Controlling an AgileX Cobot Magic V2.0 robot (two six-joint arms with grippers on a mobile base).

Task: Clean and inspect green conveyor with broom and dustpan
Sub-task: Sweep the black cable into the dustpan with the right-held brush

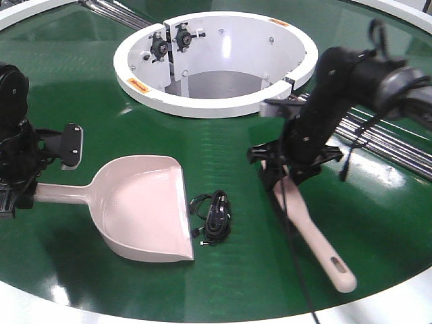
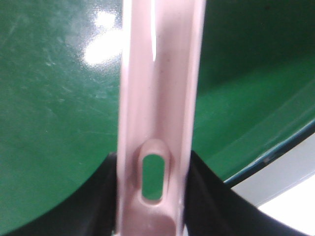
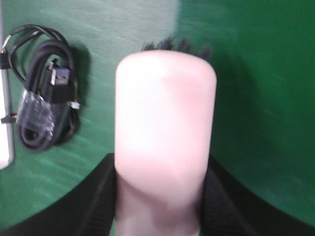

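Note:
The beige-pink dustpan lies on the green conveyor, its mouth facing right and its handle pointing left. My left gripper is shut on that handle. In the left wrist view the handle with its slot hole sits between the black fingers of the left gripper. My right gripper is shut on the broom, whose handle points to the lower right. In the right wrist view the broom fills the right gripper, and dark bristles show past it.
A coiled black cable lies on the belt between dustpan and broom; it also shows in the right wrist view. The white centre hub stands behind. Steel roller strips run at the right. The white outer rim borders the front.

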